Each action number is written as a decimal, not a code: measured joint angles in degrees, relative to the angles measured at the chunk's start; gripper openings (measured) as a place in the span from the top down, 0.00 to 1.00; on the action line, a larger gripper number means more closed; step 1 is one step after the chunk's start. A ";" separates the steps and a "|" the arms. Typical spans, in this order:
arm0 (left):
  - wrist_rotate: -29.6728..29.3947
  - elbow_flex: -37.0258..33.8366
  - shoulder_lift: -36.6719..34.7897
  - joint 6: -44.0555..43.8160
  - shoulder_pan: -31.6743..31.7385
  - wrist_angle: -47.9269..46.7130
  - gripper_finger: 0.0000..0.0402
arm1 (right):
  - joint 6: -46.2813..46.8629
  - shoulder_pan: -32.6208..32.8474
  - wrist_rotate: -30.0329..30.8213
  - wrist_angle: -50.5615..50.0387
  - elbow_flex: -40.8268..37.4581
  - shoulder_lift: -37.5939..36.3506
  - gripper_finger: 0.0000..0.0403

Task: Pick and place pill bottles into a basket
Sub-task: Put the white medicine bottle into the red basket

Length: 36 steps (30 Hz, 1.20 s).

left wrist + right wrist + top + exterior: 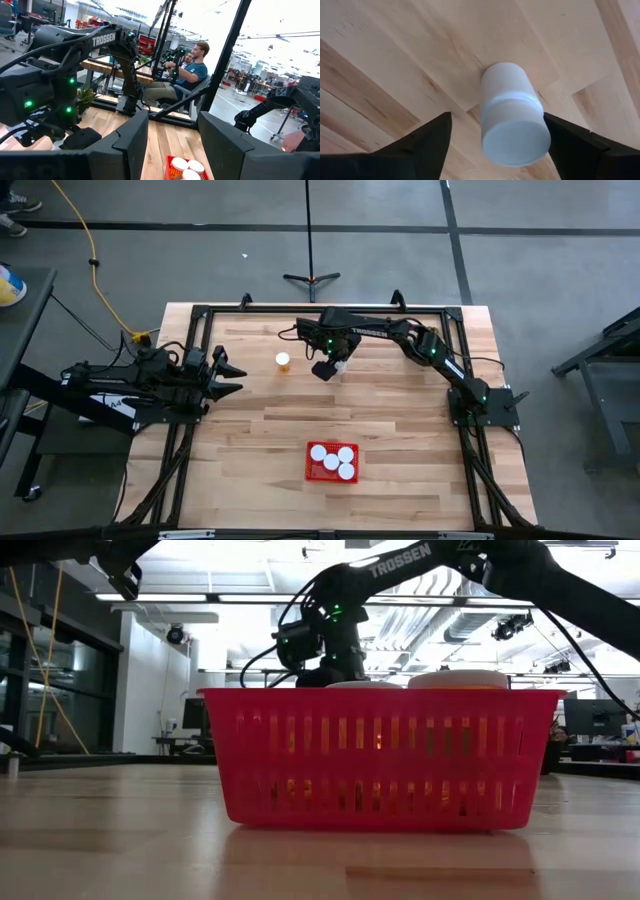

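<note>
- Straddling one pill bottle (512, 117), the right gripper (495, 145) stands with its jaws spread; in the right wrist view a dark finger (420, 145) shows on one side of the bottle and the other finger on the far side, with a strip of bare wood between only the left finger and the bottle, so nothing is clamped.
- That bottle stands upright on the table (400, 420), long axis vertical, with its round white cap toward the wrist camera and the body running down to the wood.
- In the high view the right gripper (328, 367) sits over the far middle of the table, its arm reaching in from the right edge; the bottle shows only as a pale spot under the fingers.
- A second pill bottle (283, 360) stands upright just to the left of that gripper, apart from it, white cap up and orange body below.
- The basket (312, 463) lies near the front edge of the table, well apart from both grippers, its long side running left to right.
- Four white caps (332, 460) show inside it from above, so those bottles stand upright; the low view shows two caps (455, 680) rising just above the red rim (380, 693).
- The left gripper (228, 374) waits over the table's left edge with its jaws about half open, empty, pointing toward the middle.
- Seated people (192, 70) show in the room beyond the table in the left wrist view.
</note>
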 joint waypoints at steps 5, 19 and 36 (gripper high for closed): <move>0.00 0.00 0.00 -0.02 0.02 0.00 0.47 | -0.04 0.00 0.00 0.00 0.00 0.00 0.40; 0.00 0.00 0.00 0.34 0.02 0.02 0.47 | -0.17 1.34 0.50 0.03 0.23 -0.13 0.61; 0.00 0.00 0.01 0.70 0.01 0.11 0.47 | 3.01 6.75 0.35 2.62 0.22 -1.90 0.63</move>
